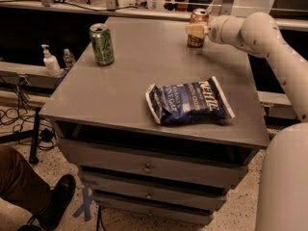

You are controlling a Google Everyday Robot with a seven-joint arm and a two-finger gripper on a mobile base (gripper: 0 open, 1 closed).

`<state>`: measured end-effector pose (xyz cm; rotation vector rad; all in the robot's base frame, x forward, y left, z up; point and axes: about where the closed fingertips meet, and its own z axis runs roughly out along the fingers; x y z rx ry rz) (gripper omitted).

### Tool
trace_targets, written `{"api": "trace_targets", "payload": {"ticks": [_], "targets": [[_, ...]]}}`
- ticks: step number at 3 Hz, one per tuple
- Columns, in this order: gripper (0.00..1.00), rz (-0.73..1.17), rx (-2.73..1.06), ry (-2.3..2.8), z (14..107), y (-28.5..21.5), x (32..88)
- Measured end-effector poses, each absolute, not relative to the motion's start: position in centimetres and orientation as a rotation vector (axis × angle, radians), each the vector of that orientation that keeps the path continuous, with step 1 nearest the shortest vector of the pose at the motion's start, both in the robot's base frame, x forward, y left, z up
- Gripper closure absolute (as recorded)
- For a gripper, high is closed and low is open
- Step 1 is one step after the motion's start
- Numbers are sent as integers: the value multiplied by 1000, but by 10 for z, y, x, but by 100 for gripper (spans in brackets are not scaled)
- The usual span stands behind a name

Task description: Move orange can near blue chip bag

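Grey cabinet [144,61] carries everything. Arm [260,32] reaches in from the right to the back edge. Blue chip bag [190,101] lies flat at front. Green can [102,44] stands back left. Orange can [198,17] stands back right, well apart from the bag, w/ gripper [196,30] closing round its middle, prob. to lift it.

Cream gripper [196,30] at the slim copper-orange can [196,42], far edge of the grey cabinet top [120,90], well apart from the flat navy chip bag [190,101] nearer the front.
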<state>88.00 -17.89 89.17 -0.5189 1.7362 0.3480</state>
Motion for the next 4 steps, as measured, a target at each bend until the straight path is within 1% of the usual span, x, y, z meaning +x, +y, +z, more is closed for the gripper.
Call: {"api": "trace_targets", "payload": {"ticks": [2,3,4], "targets": [[87,369,-517,1733,892,-181,868],[100,388,-537,1711,906,-177,850],[100,413,-558,1680,926,-173,823]]}}
